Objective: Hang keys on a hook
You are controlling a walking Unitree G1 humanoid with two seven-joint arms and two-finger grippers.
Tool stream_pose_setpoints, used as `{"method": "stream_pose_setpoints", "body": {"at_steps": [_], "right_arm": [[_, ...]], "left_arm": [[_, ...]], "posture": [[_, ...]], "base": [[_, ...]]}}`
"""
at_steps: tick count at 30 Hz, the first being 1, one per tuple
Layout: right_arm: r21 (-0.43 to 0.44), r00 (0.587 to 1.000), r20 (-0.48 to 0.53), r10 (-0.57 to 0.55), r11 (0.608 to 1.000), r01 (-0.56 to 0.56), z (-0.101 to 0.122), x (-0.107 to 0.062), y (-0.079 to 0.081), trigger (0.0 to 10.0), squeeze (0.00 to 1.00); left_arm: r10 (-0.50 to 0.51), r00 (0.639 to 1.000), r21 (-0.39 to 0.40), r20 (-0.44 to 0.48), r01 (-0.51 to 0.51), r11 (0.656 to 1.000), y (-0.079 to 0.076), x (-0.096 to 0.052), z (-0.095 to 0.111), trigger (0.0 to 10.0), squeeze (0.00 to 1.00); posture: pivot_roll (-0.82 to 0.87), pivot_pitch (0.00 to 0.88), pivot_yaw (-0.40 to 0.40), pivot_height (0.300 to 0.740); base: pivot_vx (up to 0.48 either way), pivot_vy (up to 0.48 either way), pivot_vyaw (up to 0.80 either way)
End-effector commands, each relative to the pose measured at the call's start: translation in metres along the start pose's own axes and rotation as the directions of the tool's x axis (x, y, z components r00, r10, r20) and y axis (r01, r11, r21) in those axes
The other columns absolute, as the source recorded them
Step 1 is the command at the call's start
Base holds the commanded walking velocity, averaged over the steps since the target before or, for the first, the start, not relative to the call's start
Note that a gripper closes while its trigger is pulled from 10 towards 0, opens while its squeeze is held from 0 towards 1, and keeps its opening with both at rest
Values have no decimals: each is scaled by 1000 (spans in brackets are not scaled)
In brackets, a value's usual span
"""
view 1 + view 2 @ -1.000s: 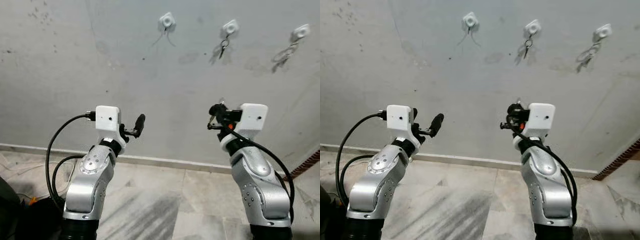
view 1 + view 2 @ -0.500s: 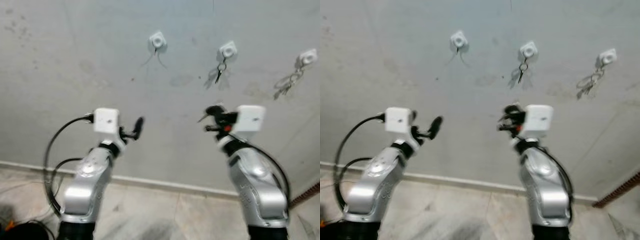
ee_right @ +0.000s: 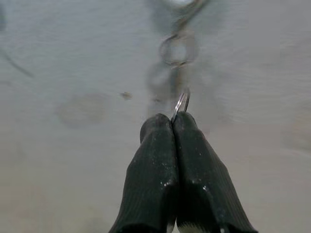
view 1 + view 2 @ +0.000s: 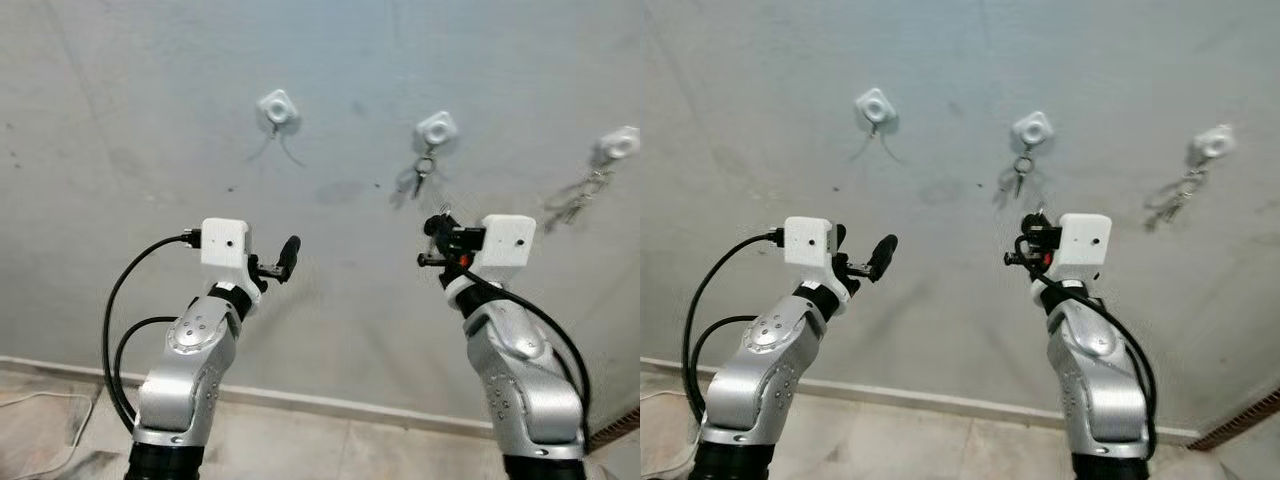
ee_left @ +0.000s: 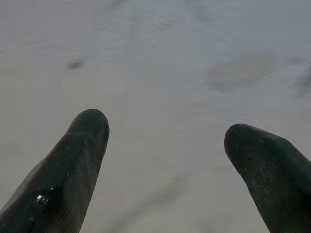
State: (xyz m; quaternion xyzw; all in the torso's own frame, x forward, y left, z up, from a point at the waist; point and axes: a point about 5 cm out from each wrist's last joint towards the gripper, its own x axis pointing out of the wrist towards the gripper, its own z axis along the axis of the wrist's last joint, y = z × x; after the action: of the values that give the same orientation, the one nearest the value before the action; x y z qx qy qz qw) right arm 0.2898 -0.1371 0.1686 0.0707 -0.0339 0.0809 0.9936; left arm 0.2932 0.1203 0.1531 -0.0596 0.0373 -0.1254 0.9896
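Note:
Three white hooks are fixed on the grey wall: a left hook (image 4: 277, 107) with nothing on it, a middle hook (image 4: 436, 129) with a key (image 4: 421, 176) hanging from it, and a right hook (image 4: 618, 146) with a bunch of keys (image 4: 575, 201). My right gripper (image 4: 437, 229) is shut on a metal key ring (image 3: 181, 102), whose tip sticks out past the fingertips, just below the middle hook's hanging key (image 3: 178, 49). My left gripper (image 5: 165, 141) is open and holds nothing, raised in front of bare wall below the left hook.
The wall (image 4: 150, 150) is stained grey plaster, close ahead. A pale skirting (image 4: 330, 405) runs along its foot above a tiled floor (image 4: 60, 450). A black cable (image 4: 120, 320) loops from my left wrist.
The camera has tilted up and moved nearer the wall, so the hooks sit lower in the picture. Both arms keep their raised pose; the right gripper now stands closer under the middle hook.

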Motion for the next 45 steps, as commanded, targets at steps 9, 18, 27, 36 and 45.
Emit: {"method": "stream_pose_setpoints", "body": {"at_steps": [9, 18, 27, 36, 45], "right_arm": [[-6, 1000, 7, -7, 1000, 7, 2, -1, -2, 10000, 0], [-7, 1000, 7, -13, 1000, 13, 2, -1, -3, 10000, 0], [-2, 1000, 13, -15, 1000, 15, 3, 0, -2, 10000, 0], [3, 999, 33, -16, 1000, 15, 7, 1, -2, 10000, 0], [-19, 997, 46, 57, 998, -56, 10, 8, 17, 10000, 0]], "left_arm": [[8, 1000, 3, -21, -8, 1000, 0, -1, -1, 10000, 0], [3, 1000, 6, -26, -3, 1000, -1, -1, 0, 10000, 0], [-8, 1000, 12, 2, 8, 1000, -2, 1, 4, 10000, 0], [-33, 999, -35, 12, 34, 999, -5, 1, 6, 10000, 0], [-50, 999, -15, 19, 50, 999, -6, 0, 7, 10000, 0]], "posture": [[167, 0, -35, 740], [165, 0, -34, 740], [165, 0, -31, 740], [163, 0, -30, 740], [171, 0, -29, 740]], "base": [[0, 352, 0], [0, 480, 0], [0, 320, 0], [0, 0, 0], [0, 0, 0]]}}
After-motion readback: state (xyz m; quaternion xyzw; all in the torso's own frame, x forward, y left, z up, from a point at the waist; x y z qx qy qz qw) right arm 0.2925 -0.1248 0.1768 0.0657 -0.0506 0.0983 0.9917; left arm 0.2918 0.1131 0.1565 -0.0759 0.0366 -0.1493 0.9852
